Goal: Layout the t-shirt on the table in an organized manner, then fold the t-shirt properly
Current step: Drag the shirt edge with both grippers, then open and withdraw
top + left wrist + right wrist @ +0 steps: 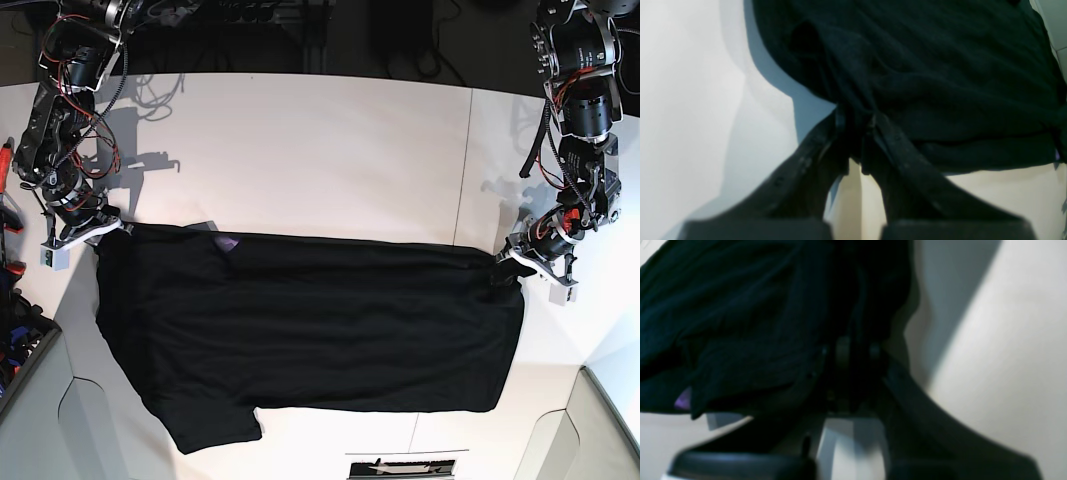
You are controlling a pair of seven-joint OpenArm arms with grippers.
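Black arms (70, 110), red cables (92, 128)

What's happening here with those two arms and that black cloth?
A two-armed robot is working on a black t-shirt spread across a white table. Each arm pinches one far corner of it: the left gripper is shut on the cloth at one end, the right gripper at the other, with the edge between them pulled fairly straight. The shirt is laid out wide, not yet folded. A small purple patch shows near that edge.

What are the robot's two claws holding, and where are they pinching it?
Both hold the t-shirt. The left gripper pinches one far corner of its edge, and the right gripper pinches the opposite far corner, near the purple patch.
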